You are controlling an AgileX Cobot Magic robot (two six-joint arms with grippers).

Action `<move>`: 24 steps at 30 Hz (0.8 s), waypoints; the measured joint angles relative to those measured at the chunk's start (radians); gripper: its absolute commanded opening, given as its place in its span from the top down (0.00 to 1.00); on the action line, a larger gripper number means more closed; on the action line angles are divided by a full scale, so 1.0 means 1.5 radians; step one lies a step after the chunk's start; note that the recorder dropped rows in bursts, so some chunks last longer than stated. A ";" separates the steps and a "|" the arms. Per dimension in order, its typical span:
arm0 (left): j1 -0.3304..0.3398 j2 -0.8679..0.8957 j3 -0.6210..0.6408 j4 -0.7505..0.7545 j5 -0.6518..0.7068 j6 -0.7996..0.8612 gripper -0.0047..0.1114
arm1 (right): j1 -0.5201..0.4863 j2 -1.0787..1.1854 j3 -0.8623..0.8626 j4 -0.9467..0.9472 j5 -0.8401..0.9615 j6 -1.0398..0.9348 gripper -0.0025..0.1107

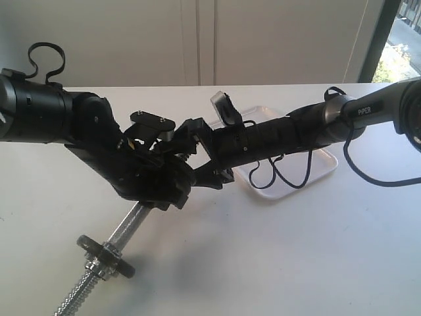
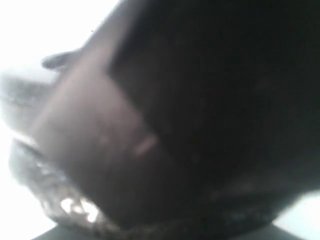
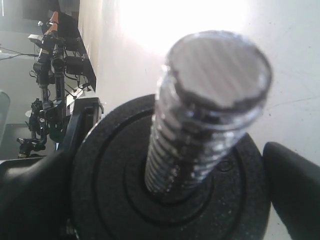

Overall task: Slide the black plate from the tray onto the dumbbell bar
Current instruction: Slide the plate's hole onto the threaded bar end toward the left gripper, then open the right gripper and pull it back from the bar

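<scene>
Plate: black plate [image 3: 100,200] sits on the bar, off the tray. In the right wrist view the bar's threaded end pokes through its centre hole and stands well clear of its face.
Bar: chrome bar [image 1: 128,227] slants from the lower left of the exterior view up toward the middle, where it vanishes under the two grippers. Its upper end is off the table.
Collar: dark collar [image 1: 105,253] sits on the bar's lower threaded stretch, well apart from the plate.
Left gripper: left gripper [image 1: 164,191] is clamped on the bar near its middle, and the bar comes out from beneath it.
Left jaws: closed on the bar as far as the exterior view shows. The fingers themselves are lost in the black housing, and the left wrist view is a dark blur with nothing clear in it.
Right gripper: right gripper [image 1: 197,155] reaches across from the right, over the tray, and meets the left gripper at the bar's upper end.
Right jaws: spread wide, with one finger [image 3: 295,190] on each side of the plate. Both lie just beside its rim, but I cannot tell whether they press on it.
Tray: white tray [image 1: 322,168] lies on the table under the right arm, right of centre.
Cable: loops of black cable [image 1: 283,174] hang from the arm over the tray.
Table: white table [image 1: 296,257] lies under everything.
</scene>
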 measured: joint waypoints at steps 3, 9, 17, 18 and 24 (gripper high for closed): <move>-0.001 0.000 0.000 0.000 0.000 0.004 0.96 | 0.000 0.000 0.000 0.000 0.000 -0.001 0.13; -0.005 0.000 0.000 -0.001 0.000 0.009 0.96 | 0.000 0.000 0.000 -0.019 0.006 -0.001 0.13; -0.005 0.000 0.000 -0.001 0.000 0.012 0.96 | -0.013 0.000 0.000 -0.020 0.012 0.017 0.12; -0.005 0.000 0.000 -0.001 0.000 0.012 0.96 | -0.017 -0.001 0.000 -0.020 0.014 0.019 0.11; -0.005 0.000 0.000 -0.003 -0.003 0.012 0.96 | -0.036 -0.006 -0.001 -0.024 0.028 0.031 0.05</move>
